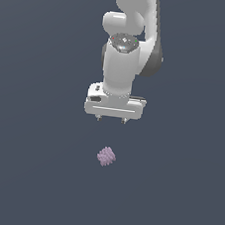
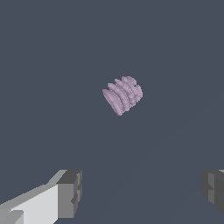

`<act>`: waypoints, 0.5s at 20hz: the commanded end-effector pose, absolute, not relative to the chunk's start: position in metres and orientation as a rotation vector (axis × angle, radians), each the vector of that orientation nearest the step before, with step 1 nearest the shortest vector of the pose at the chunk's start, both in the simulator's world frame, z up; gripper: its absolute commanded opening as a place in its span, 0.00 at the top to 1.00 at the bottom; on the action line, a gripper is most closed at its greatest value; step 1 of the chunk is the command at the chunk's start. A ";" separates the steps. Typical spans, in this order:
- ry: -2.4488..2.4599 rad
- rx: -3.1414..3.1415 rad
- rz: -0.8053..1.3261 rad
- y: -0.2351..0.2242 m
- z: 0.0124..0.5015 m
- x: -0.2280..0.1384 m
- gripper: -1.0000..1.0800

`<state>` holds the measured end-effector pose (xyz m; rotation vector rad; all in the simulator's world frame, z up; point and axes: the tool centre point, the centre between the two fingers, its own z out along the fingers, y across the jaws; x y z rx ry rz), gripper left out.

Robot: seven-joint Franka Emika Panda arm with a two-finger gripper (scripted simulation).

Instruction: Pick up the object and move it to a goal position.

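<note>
The object (image 1: 106, 156) is a small pale purple-pink knobbly lump lying on the dark grey floor, in the lower middle of the exterior view. It also shows in the wrist view (image 2: 123, 95). My white gripper (image 1: 111, 119) hangs above it, apart from it, pointing down. Its two fingers (image 2: 70, 194) stand wide apart with nothing between them. The gripper (image 2: 142, 192) is open and empty.
The white arm (image 1: 125, 46) rises to the top of the exterior view. A plain dark grey floor (image 1: 27, 174) lies all around the object.
</note>
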<state>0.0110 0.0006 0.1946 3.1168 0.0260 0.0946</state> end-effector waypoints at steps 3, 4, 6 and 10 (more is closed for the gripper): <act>0.029 3.118 0.094 0.003 0.195 0.011 0.04; 0.034 3.119 0.093 0.005 0.196 0.011 0.04; 0.047 3.123 0.089 0.014 0.198 0.011 0.04; 0.074 3.131 0.083 0.029 0.201 0.012 0.04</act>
